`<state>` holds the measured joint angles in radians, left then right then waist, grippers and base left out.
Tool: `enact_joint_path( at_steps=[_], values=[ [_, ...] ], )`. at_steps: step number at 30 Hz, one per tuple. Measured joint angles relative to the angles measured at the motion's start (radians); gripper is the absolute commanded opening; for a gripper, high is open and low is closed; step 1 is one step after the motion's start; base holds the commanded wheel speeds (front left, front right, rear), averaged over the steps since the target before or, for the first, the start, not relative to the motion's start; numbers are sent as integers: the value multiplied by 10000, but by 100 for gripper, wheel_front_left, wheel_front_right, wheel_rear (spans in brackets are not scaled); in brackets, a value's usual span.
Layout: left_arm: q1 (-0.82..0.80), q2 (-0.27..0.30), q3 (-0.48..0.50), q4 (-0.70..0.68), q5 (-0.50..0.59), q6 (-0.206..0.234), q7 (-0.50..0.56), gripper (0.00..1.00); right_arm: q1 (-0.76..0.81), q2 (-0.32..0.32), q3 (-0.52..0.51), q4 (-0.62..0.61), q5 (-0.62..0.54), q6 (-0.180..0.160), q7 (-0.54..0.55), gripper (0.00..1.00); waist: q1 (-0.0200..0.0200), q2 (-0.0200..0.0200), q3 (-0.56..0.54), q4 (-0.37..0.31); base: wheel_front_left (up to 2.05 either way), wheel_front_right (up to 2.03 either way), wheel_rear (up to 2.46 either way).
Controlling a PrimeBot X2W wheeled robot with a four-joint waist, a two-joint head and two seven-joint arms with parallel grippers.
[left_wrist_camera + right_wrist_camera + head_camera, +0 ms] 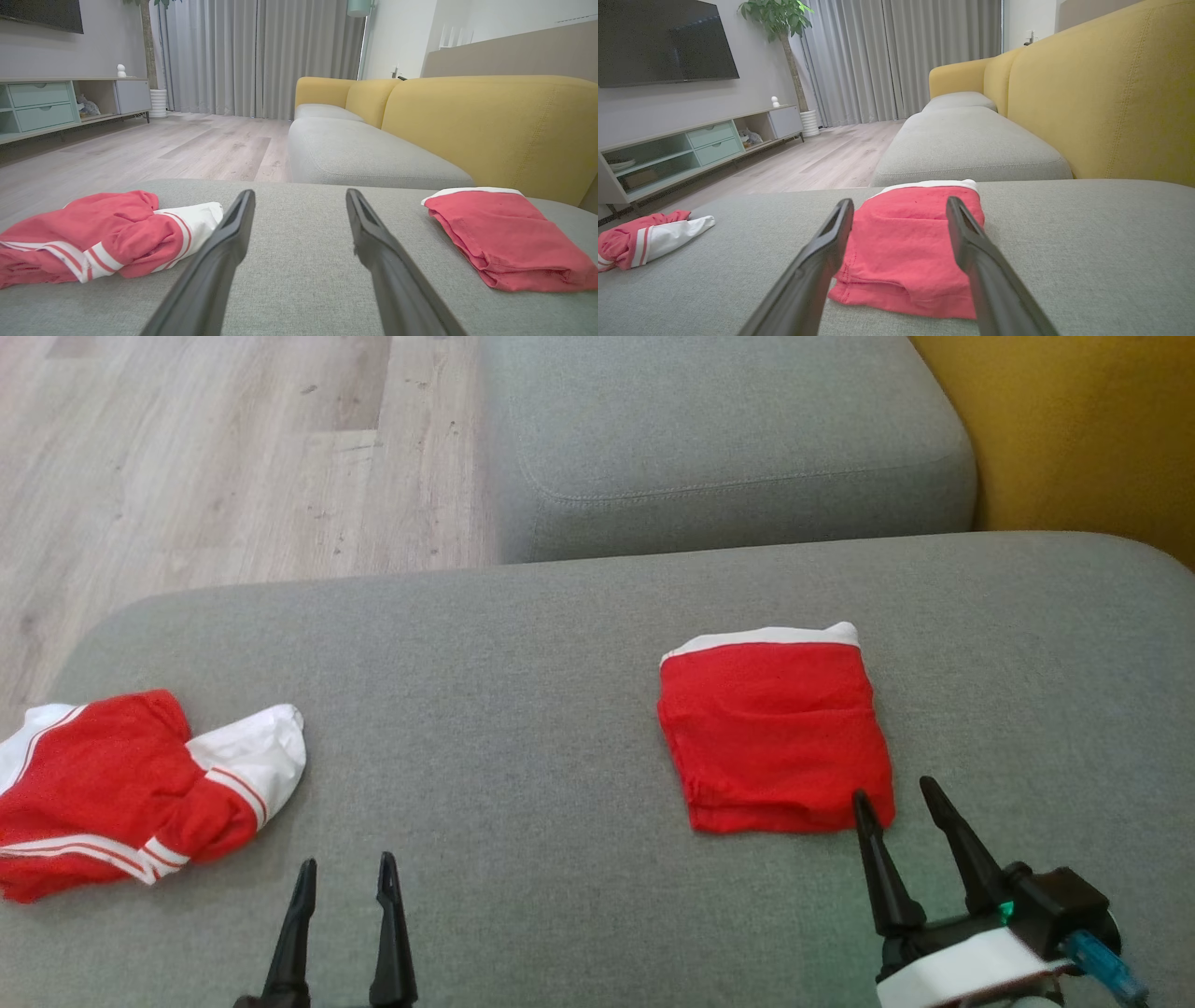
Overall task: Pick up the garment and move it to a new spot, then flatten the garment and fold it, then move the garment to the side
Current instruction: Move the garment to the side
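A folded red garment (775, 733) with a white band along its far edge lies flat on the grey cushion (523, 709), right of centre. My right gripper (896, 795) is open, its fingertips at the garment's near right corner, nothing between them; in the right wrist view the folded garment (906, 242) lies just past the fingers. A crumpled red and white garment (131, 793) sits at the cushion's left edge. My left gripper (345, 866) is open over bare cushion, between the two garments. In the left wrist view the crumpled garment (103, 233) is left and the folded one (504, 238) right.
A second grey seat cushion (728, 439) lies beyond, with the yellow sofa back (1074, 429) on the right. Wooden floor (205, 457) stretches past the cushion's left and far edges. A TV cabinet (691, 149) and a potted plant (784, 28) stand across the room.
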<state>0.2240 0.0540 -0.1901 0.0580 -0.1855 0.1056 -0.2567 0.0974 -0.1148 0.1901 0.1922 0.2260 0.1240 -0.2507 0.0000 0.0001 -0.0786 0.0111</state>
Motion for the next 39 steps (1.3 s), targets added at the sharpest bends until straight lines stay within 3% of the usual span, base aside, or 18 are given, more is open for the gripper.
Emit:
enact_joint_path(
  at_steps=[26,39],
  values=[
    [4,2,13,-71,21,-104,0,100,-2,128,-115,180,-82,0,0,100,0,0,-8,72,0,0,0],
    [-83,2,-36,-370,299,-173,0,100,-848,134,-372,922,115,0,-2,100,0,0,777,171,0,0,0]
  ],
)
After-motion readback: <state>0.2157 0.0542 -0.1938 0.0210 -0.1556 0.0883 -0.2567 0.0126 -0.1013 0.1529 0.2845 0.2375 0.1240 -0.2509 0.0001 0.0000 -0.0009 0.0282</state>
